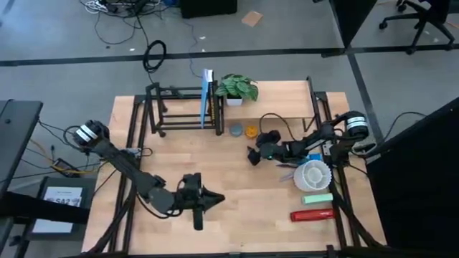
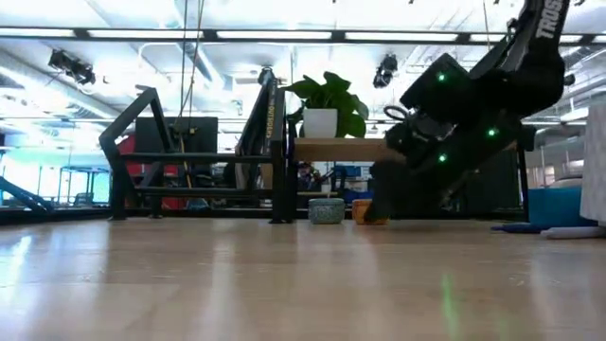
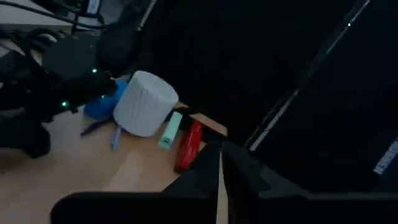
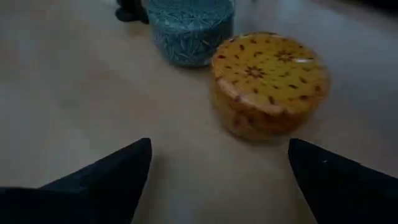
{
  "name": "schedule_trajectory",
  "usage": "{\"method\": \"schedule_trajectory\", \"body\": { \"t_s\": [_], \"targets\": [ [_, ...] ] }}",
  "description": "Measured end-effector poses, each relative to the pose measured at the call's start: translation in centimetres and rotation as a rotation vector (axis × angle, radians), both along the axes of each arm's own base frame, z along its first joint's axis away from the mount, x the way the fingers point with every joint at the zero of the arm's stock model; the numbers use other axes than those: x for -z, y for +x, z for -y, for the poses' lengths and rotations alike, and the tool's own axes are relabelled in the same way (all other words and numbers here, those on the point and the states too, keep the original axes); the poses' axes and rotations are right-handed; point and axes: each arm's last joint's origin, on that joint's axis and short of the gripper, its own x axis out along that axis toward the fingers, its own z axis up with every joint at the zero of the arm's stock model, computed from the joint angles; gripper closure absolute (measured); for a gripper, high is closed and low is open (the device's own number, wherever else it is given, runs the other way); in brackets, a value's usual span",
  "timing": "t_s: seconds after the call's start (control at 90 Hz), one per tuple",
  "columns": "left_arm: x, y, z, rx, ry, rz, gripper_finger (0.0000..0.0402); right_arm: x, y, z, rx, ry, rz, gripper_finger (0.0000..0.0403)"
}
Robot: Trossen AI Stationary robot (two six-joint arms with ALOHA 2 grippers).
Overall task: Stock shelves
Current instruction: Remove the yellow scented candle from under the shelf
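The shelves stand at the table's far side. They are a black rod rack (image 1: 179, 109) with a blue-and-white book (image 1: 206, 97) leaning upright in it, and a wooden-topped stand (image 1: 283, 97) bearing a potted plant (image 1: 237, 87). In front of them, two round tins sit on the table: a teal one (image 4: 189, 28) and a yellow patterned one (image 4: 270, 81). My right gripper (image 4: 217, 168) is open just short of the yellow tin, with its fingers low over the table and touching nothing. My left gripper (image 1: 213, 199) is shut and holds nothing, near the table's front middle.
At the right side of the table are a white ribbed cup (image 1: 313, 174), a mint-green block (image 1: 318, 198), a red object (image 1: 312, 214) and some pens (image 1: 287, 168). Bare wood lies between the two grippers.
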Motion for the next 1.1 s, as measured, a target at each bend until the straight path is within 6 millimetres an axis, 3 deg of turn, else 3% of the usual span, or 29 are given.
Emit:
{"method": "schedule_trajectory", "body": {
  "t_s": [0.1, 0.322, 0.478, 0.778, 0.944, 1.1],
  "targets": [
    [-0.6, -0.3, 0.4, 0.057, 0.018, 0.028, 0.0402, 0.2, -0.5, 0.0, 0.044, 0.050, -0.022, 0.0045],
    [-5.0, -2.4, 0.8, 0.147, 0.145, 0.177, 0.0402, 0.2, -1.5, -0.6, 0.069, 0.039, -0.063, 0.0039],
    [-7.3, -4.2, 0.1, 0.104, 0.230, 0.234, 0.0402, -0.1, -1.2, 0.7, 0.032, 0.001, -0.067, 0.0039],
    [-7.2, -4.2, 0.0, 0.077, 0.278, 0.209, 0.0402, -0.4, -1.1, 3.9, 0.021, -0.015, -0.062, 0.0033],
    [-7.2, -4.2, 0.0, 0.078, 0.277, 0.211, 0.0402, -1.1, -0.5, 4.7, -0.105, -0.015, 0.004, 0.0032],
    [-7.2, -4.2, 0.0, 0.079, 0.275, 0.209, 0.0402, -1.2, -0.6, 5.5, -0.078, -0.022, 0.017, 0.0034]
  ]
}}
